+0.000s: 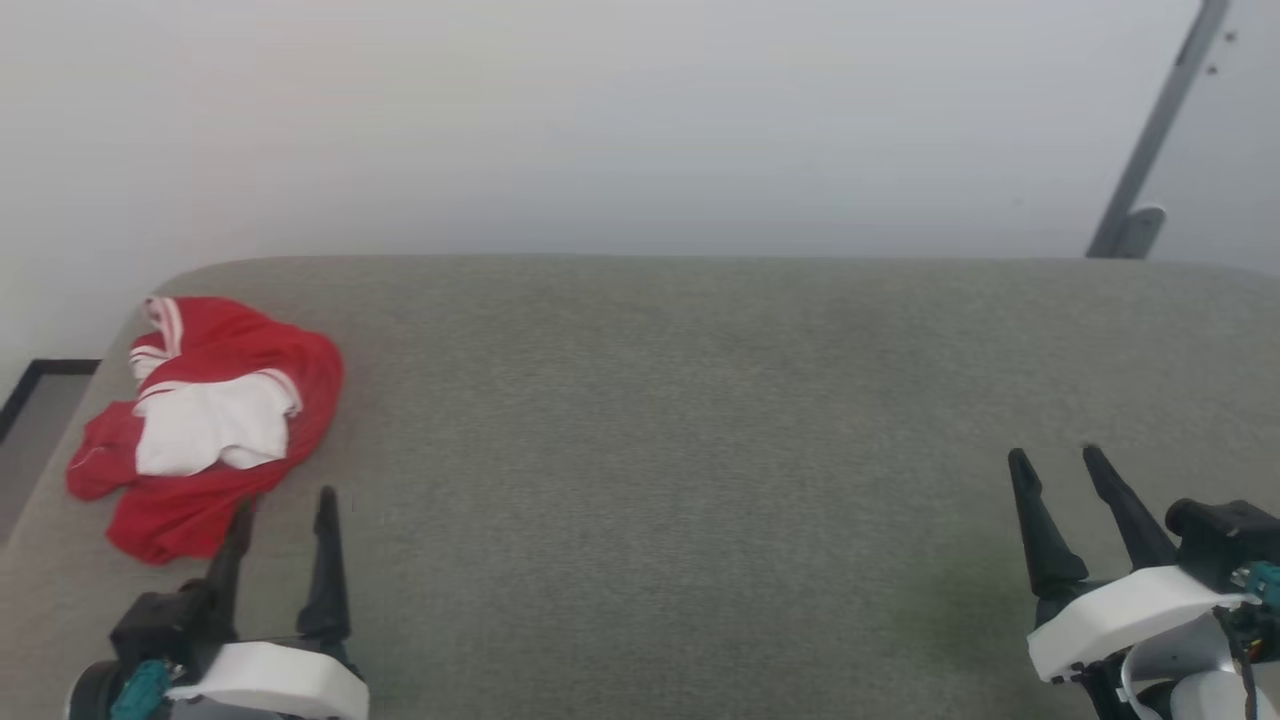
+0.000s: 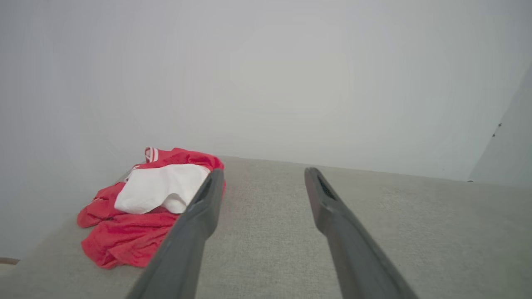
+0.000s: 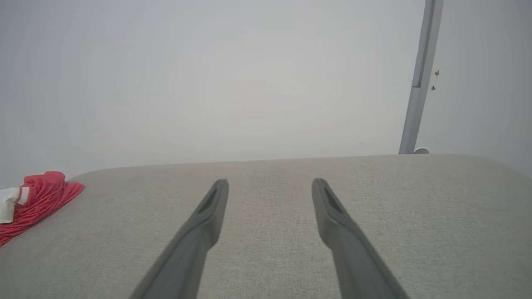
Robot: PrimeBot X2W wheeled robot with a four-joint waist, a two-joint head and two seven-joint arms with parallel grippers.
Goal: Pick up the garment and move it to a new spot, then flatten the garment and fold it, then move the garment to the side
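The garment (image 1: 215,420) lies crumpled near the table's far left edge, red with a white sleeve on top and striped trim at its far end. In the left wrist view the garment (image 2: 141,211) sits left of my fingers, partly behind the left one. It shows again as a red heap, the garment (image 3: 37,199), at the left edge of the right wrist view. My left gripper (image 1: 285,500) stands open just in front of it, with nothing between its fingers. Far off at the lower right, my right gripper (image 1: 1055,458) is open and empty too.
The grey fabric table (image 1: 680,420) reaches back to a white wall. A grey metal post (image 1: 1150,150) stands behind its far right corner. Dark floor (image 1: 40,400) shows past the left edge.
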